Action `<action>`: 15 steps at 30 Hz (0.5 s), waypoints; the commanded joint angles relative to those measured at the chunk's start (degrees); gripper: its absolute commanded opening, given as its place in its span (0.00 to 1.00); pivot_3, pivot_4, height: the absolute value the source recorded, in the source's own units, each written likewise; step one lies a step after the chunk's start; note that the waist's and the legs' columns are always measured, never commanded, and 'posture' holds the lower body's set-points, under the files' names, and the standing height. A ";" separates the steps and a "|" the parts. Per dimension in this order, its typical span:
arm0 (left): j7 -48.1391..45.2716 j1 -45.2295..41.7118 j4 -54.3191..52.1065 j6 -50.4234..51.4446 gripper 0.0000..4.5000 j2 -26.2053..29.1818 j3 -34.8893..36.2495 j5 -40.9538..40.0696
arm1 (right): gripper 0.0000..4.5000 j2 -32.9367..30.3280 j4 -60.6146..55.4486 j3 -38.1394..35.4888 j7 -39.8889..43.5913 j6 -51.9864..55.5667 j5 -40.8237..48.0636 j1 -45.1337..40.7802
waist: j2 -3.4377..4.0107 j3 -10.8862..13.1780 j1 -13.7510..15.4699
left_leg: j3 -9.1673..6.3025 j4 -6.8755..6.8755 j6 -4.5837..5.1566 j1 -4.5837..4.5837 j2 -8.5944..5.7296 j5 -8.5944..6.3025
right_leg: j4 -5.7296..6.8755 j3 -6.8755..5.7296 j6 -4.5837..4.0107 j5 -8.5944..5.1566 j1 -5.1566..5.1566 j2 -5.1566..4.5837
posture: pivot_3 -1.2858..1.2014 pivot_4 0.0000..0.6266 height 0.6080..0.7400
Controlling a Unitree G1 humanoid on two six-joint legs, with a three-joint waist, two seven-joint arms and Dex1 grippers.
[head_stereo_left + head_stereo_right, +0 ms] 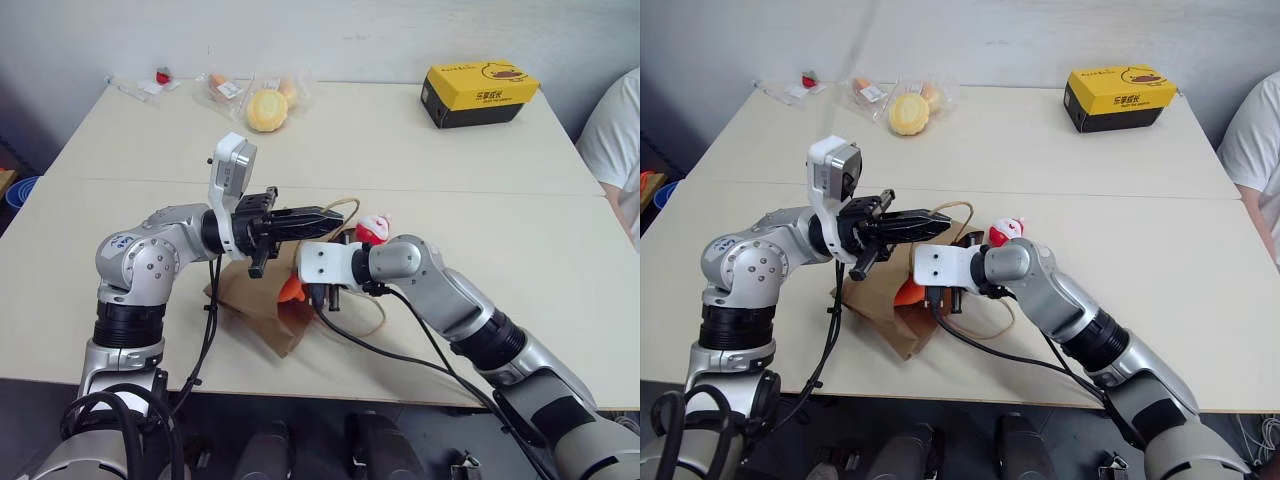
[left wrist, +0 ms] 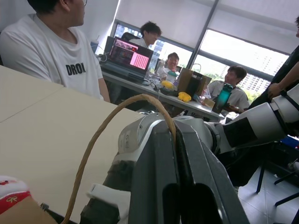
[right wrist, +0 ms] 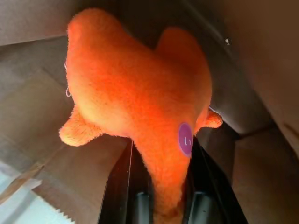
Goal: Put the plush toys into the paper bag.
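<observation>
The left hand is clamped on a cord handle of the bag, lifting its mouth. The right hand pinches the orange fish inside the bag. The red toy sits on the desk just behind the bag.

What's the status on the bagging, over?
Left gripper shut on a bag handle, holding paper bag open. Right gripper shut on orange fish plush, at the mouth. Red-and-white plush on table behind. Nothing blocking.
</observation>
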 commanded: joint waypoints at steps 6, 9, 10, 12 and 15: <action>0.40 1.02 0.57 -3.24 0.00 -0.37 1.02 0.69 | 0.04 5.47 9.53 -3.20 -6.54 -16.27 0.45 5.97 | 0.00 0.00 -0.66 | 0.00 -0.01 -0.01 0.01 0.00 0.00 | 0.02 -0.01 0.00 0.00 0.00 0.01 | 0.52 0.24 1.00; 0.41 1.56 0.90 -3.60 0.00 -0.21 1.00 0.83 | 0.21 6.48 10.53 -5.00 -6.33 -19.32 1.38 6.61 | 0.00 0.00 -0.82 | 0.02 0.01 -0.02 0.04 0.01 0.01 | 0.03 0.02 0.00 0.00 0.00 0.03 | 0.52 0.24 1.00; 0.44 1.66 0.97 -3.65 0.00 -0.14 1.04 0.84 | 0.28 6.56 10.46 -5.28 -6.12 -20.36 1.37 6.67 | 0.00 0.00 -0.78 | 0.02 0.02 -0.02 0.05 0.02 0.01 | 0.03 0.02 0.00 0.00 0.00 0.03 | 0.52 0.24 1.00; 0.33 1.78 1.21 -3.76 0.00 0.08 1.11 0.95 | 0.43 6.58 8.92 -6.13 -4.40 -21.06 3.19 7.20 | 0.00 0.00 -0.72 | 0.01 0.03 -0.02 0.04 0.02 0.01 | 0.07 0.02 0.00 0.00 0.00 0.03 | 0.52 0.24 1.00; 0.05 1.72 1.68 -3.93 0.00 0.46 1.14 1.23 | 0.68 6.51 6.46 -8.86 -2.40 -21.39 7.30 8.49 | 0.00 0.00 -0.66 | 0.02 0.03 -0.02 0.04 0.01 0.00 | 0.06 0.02 0.00 0.00 0.01 0.02 | 0.52 0.24 1.00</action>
